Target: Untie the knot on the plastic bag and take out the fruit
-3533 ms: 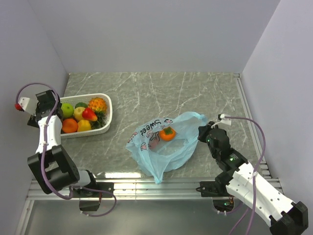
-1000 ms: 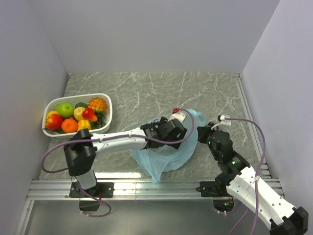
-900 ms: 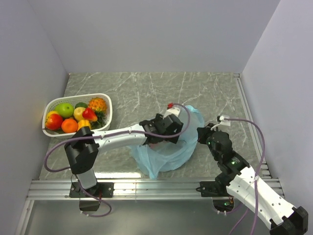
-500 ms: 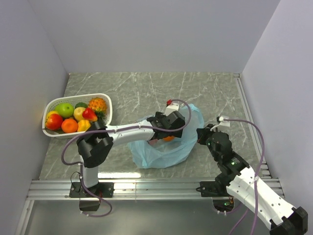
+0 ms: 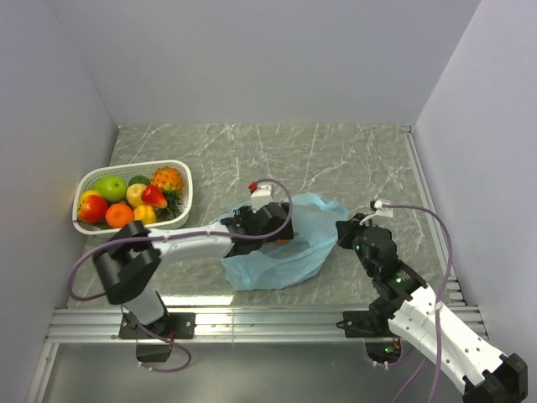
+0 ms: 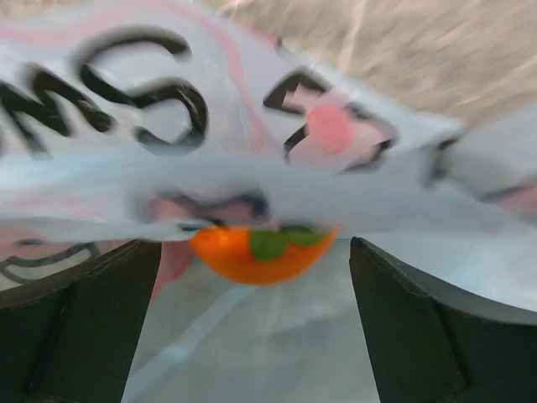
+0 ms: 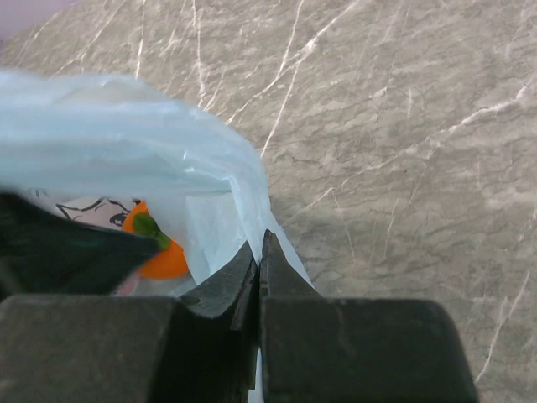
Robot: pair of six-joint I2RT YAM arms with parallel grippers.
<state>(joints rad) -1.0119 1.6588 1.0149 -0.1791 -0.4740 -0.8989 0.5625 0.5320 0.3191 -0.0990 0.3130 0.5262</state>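
The pale blue plastic bag [image 5: 289, 252] lies at mid-table with its mouth toward the right. One fruit, an orange persimmon with a green top [image 6: 252, 256], sits inside it under a fold of printed plastic [image 6: 168, 126]. My left gripper [image 5: 275, 232] is over the bag's top left, open, and its dark fingers [image 6: 80, 327] stand wide on either side of the persimmon without touching it. My right gripper [image 7: 260, 245] is shut on the bag's thin right edge [image 7: 243, 189]. From this side the persimmon [image 7: 159, 256] shows through the mouth. No knot is in view.
A white slotted basket [image 5: 183, 200] at the left holds several toy fruits, among them a green apple [image 5: 110, 187]. Grey walls close in the left, back and right. The marble table [image 5: 336, 159] ends at a metal rail [image 5: 268, 323] by the arm bases.
My left gripper has shifted right and slightly nearer over the bag, its wrist now further right. The bag has sagged flatter. The right gripper still pinches the same edge.
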